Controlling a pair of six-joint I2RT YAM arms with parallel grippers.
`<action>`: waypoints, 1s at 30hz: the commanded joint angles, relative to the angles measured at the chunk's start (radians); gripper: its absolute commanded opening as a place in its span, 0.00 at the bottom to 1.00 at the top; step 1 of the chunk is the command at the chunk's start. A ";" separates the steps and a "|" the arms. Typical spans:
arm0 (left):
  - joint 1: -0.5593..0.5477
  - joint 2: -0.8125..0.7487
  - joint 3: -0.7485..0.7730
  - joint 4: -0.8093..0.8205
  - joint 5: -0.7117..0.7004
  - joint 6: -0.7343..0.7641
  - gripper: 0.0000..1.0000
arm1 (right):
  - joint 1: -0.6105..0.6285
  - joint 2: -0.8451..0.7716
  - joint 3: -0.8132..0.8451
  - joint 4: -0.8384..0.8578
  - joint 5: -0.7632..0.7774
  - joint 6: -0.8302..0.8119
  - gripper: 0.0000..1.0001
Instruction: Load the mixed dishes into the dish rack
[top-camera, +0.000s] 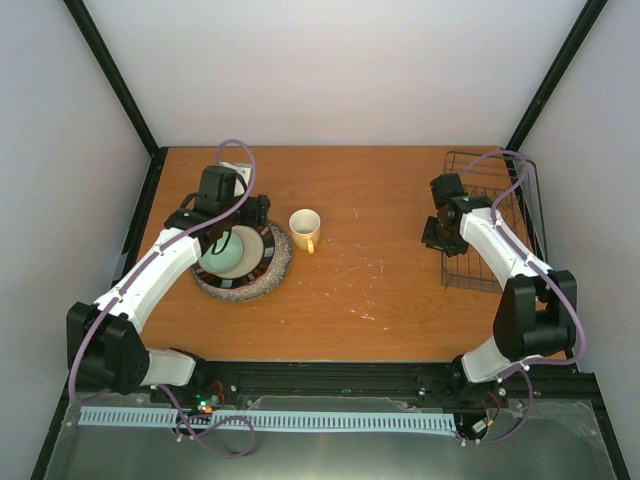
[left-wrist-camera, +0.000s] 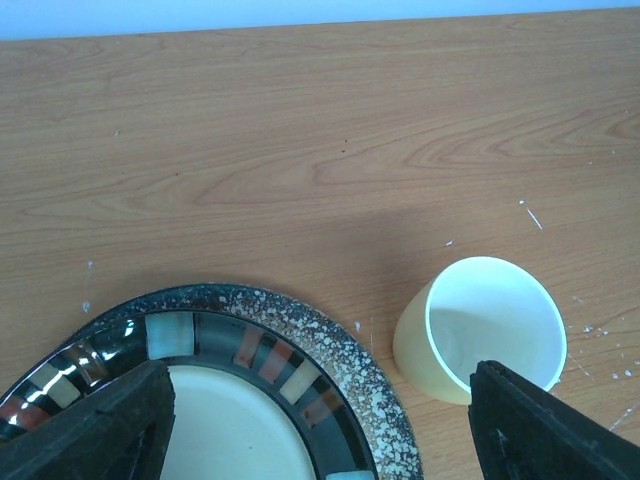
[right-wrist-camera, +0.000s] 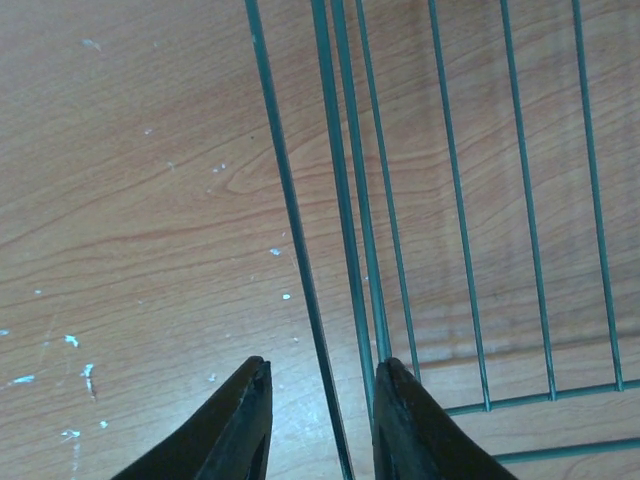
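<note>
**Clearance: open table at centre frame, obstructions at left and right.**
In the top view, a broad bare stretch of table (top-camera: 380, 275) is left between the yellow cup (top-camera: 304, 229) and the dish rack (top-camera: 468, 282), and free passage is afforded there. Left of centre, the way is blocked by the stacked plates (top-camera: 270, 270), with the cup set just beside their right rim and only a narrow gap between. The room above the plates is taken by the left gripper (left-wrist-camera: 320, 380), spread wide. At the right, the rack's near-side wires are straddled by the right gripper (right-wrist-camera: 324, 365).
</note>
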 joint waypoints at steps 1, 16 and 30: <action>-0.010 -0.027 -0.001 0.014 -0.020 -0.013 0.81 | -0.010 0.046 -0.003 0.013 0.007 -0.018 0.24; -0.010 -0.006 0.017 0.017 -0.008 -0.018 0.81 | -0.010 0.048 0.003 0.036 -0.075 -0.061 0.03; -0.010 -0.014 0.004 0.027 0.001 -0.038 0.81 | 0.014 -0.037 -0.010 0.056 -0.394 -0.196 0.03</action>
